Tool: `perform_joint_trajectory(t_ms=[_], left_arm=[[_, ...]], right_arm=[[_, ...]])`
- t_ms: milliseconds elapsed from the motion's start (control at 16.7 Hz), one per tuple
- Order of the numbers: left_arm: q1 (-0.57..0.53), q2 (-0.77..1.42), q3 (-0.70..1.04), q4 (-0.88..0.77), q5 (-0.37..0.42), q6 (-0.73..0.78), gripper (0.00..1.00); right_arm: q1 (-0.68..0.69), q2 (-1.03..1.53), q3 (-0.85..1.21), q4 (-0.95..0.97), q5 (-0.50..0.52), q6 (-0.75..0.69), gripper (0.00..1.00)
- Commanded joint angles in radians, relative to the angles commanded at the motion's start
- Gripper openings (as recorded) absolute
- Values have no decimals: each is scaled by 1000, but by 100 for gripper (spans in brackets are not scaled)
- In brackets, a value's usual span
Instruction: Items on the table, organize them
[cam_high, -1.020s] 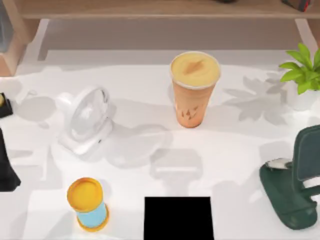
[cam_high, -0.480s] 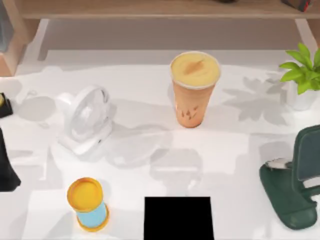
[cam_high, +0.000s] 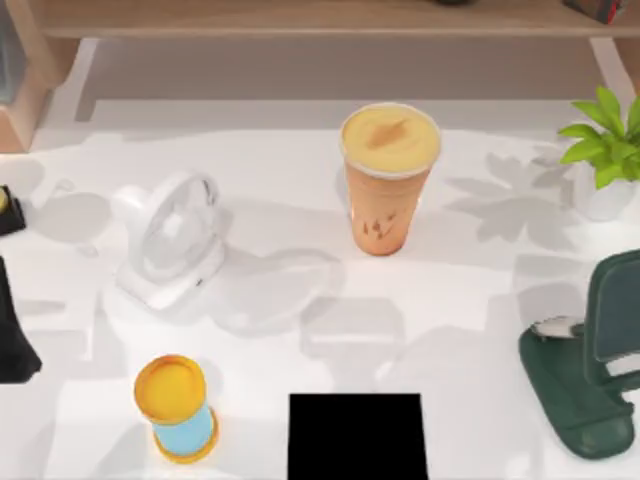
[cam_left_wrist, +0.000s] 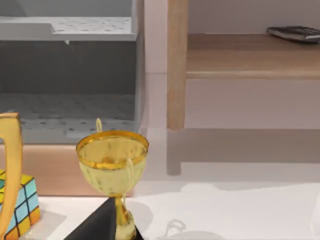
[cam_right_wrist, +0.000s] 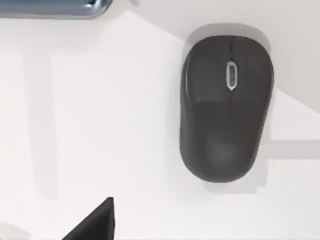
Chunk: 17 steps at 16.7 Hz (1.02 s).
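Observation:
The tall orange drink cup (cam_high: 388, 180) with its domed yellow-orange lid stands upright at the back middle of the white table (cam_high: 480, 300). The right wrist view looks straight down on the dark grey mouse (cam_right_wrist: 226, 107), which lies flat on the table (cam_right_wrist: 100, 125). One edge of the grey-blue slab (cam_right_wrist: 55, 7) shows at that picture's border, apart from the mouse. A dark part of my left arm (cam_high: 12, 330) sits at the table's left edge.
A white desk fan (cam_high: 170, 240) lies left of the cup. An orange-lidded blue jar (cam_high: 177, 408) and a black square (cam_high: 357, 436) are near the front. A green stand (cam_high: 585, 370) and a plant (cam_high: 605, 140) are at the right. The left wrist view faces a gold trophy (cam_left_wrist: 112, 160), a puzzle cube (cam_left_wrist: 20, 205) and a wooden shelf (cam_left_wrist: 250, 55).
The faint shadows on the middle of the table have shifted a little. The cup, fan, jar and stand hold their places.

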<state>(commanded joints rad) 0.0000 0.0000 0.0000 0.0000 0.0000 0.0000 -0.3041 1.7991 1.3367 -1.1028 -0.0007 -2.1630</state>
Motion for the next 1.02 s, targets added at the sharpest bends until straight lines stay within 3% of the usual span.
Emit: perform_joint_trajectory(t_ms=[600,900,1020], left_arm=[[0,0,0,0,0,0,100],[0,0,0,0,0,0,100],[0,0,0,0,0,0,100]], right_arm=[[-3,127,-193,321,1,3,100],[-3,136,-207,340,1,3,100],[-3,136,-207,340,1,3,85]])
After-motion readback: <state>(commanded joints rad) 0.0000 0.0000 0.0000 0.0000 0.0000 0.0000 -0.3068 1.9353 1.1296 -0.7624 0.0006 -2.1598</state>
